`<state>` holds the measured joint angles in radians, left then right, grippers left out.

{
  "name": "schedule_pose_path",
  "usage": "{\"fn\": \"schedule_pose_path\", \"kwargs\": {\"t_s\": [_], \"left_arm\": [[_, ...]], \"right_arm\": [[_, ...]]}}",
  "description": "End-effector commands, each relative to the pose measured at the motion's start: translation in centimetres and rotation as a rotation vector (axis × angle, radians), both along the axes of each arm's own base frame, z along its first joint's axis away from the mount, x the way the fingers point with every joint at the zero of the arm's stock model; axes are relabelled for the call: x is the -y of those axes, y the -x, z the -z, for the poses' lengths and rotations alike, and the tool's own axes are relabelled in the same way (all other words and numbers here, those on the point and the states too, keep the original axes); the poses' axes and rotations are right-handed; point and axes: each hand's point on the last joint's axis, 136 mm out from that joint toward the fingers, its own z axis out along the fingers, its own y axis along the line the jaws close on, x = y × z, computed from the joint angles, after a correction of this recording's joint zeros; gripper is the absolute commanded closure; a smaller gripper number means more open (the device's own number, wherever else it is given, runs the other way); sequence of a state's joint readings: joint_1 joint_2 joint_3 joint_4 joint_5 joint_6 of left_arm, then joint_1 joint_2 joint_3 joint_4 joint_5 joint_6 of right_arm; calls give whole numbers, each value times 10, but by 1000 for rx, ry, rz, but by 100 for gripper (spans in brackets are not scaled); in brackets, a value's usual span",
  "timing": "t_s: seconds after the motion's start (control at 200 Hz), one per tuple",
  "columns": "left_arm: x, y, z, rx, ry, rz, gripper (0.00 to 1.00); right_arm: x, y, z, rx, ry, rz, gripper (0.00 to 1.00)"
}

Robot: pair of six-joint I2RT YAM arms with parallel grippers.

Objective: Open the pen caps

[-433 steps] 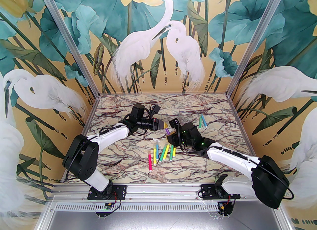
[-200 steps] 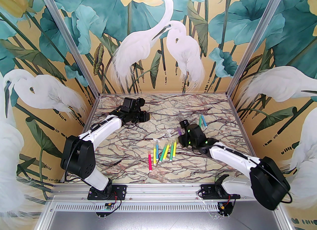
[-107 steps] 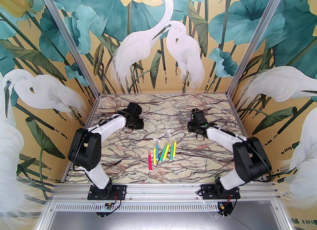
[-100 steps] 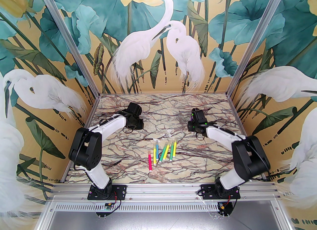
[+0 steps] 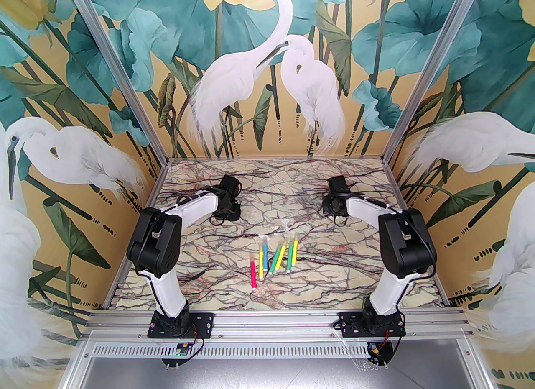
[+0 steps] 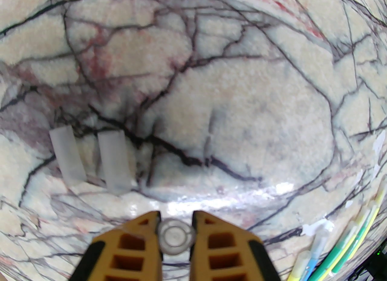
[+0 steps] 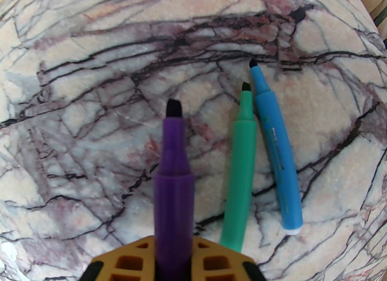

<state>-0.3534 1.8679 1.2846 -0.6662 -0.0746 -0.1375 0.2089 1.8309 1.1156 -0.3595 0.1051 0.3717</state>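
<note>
Clear cap (image 6: pixel 177 237) in left jaws, purple pen (image 7: pixel 173 183) in right jaws (open marble (image 6: pixel 242 107) ahead).

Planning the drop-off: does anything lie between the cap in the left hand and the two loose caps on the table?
Nothing visible does: bare table lies between the cap in the left hand and the two loose caps.

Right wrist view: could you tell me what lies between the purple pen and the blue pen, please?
The uncapped green pen lies between the purple pen and the blue pen, in the right wrist view.
</note>
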Motion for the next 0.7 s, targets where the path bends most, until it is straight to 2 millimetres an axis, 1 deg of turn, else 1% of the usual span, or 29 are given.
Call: {"fn": "schedule_pose_path", "kwargs": {"t_s": [0.0, 0.175, 0.34, 0.54, 0.695], "left_arm": [[-6, -8, 5, -2, -54, 4, 98], [-7, -12, 10, 0, -73, 7, 96], [-8, -16, 17, -11, -88, 8, 93], [-7, -19, 22, -17, -91, 11, 90], [-7, -18, 27, -33, -97, 15, 88]], "right_arm": [[1, -7, 5, -15, -15, 30, 97], [6, -12, 13, -27, 8, 51, 94], [12, -14, 17, -29, 20, 75, 87], [15, -15, 19, -33, 12, 91, 82], [15, -15, 21, -39, 12, 92, 77]]}}
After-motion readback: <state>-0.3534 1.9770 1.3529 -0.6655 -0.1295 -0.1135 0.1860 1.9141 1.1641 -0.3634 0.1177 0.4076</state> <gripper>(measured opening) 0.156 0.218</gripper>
